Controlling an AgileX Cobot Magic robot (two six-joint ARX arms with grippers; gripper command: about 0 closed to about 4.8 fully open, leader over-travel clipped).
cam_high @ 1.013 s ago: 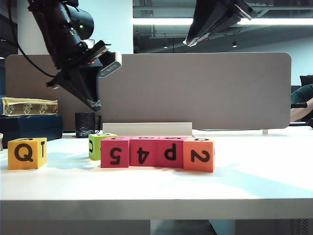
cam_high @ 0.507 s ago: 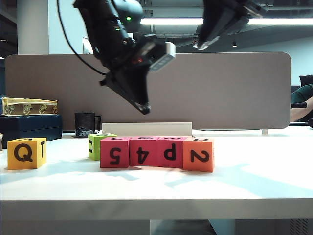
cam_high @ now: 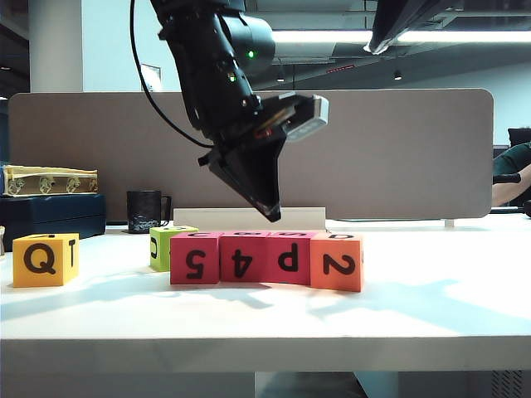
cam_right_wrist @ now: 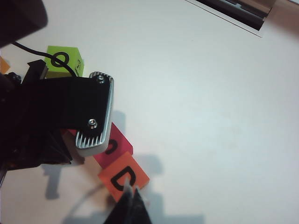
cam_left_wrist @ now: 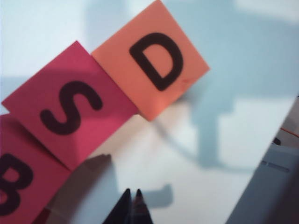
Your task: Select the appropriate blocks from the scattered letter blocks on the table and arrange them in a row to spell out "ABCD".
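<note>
Four letter blocks stand in a row on the white table (cam_high: 431,307): a pink-red cube with 5 (cam_high: 195,259), a pink-red cube with 4 (cam_high: 243,258), a pink-red cube with P (cam_high: 289,258) and an orange cube with 2 (cam_high: 338,262). From above, the orange cube shows D (cam_left_wrist: 152,65), its neighbour S (cam_left_wrist: 70,105), and the one after that B (cam_left_wrist: 16,184). A lime green cube (cam_high: 170,246) sits behind the row's left end, and a yellow-orange Q cube (cam_high: 46,259) stands far left. My left gripper (cam_high: 272,214) (cam_left_wrist: 131,192) hangs shut and empty just above the P cube. My right gripper (cam_high: 377,46) (cam_right_wrist: 131,190) is shut, high above the orange cube (cam_right_wrist: 124,177).
A grey partition (cam_high: 398,149) closes off the back of the table. A black mug (cam_high: 144,211) and a dark box with a gold case (cam_high: 50,181) stand at the back left. A white strip (cam_high: 249,218) lies behind the row.
My left arm has swung right and down, from above the green cube to just above the P cube. My right arm has risen and drifted right. The cubes have not moved.
</note>
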